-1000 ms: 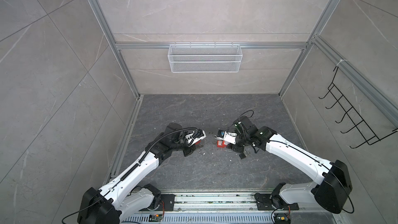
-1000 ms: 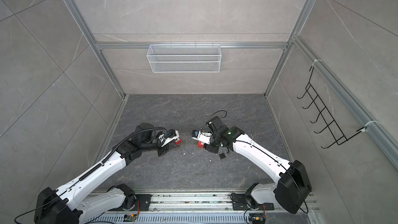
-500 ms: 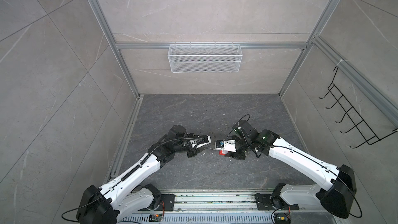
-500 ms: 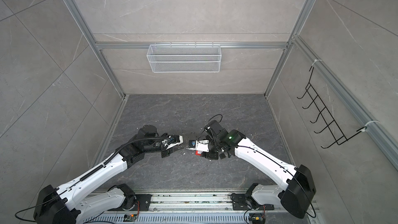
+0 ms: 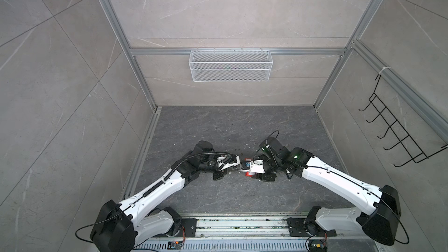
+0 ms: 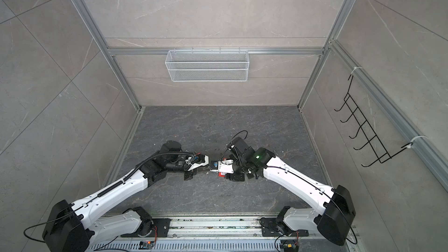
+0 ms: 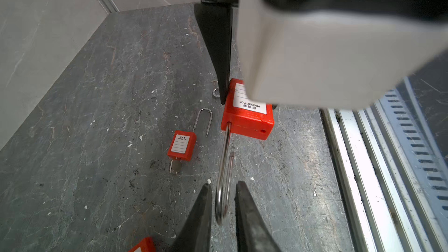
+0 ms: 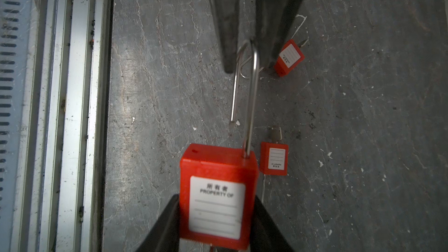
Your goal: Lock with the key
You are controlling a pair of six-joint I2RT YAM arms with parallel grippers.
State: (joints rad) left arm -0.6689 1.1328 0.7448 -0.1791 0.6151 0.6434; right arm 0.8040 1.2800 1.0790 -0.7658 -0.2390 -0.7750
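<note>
As right end effector [image 8: 216, 198] grips the padlock [image 8: 218, 166], its shackle [image 8: 252, 98] apparently points leftward.

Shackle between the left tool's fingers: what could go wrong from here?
1. The shackle is thin, round steel; at its bend, inside the left tool, it may slip or swivel.
2. Its free end sits off the hole in the padlock that the right tool holds; pushing now could jam it or pry the padlock loose.

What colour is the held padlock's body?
The padlock body is red with a white label; clearest in the right wrist view.
</note>
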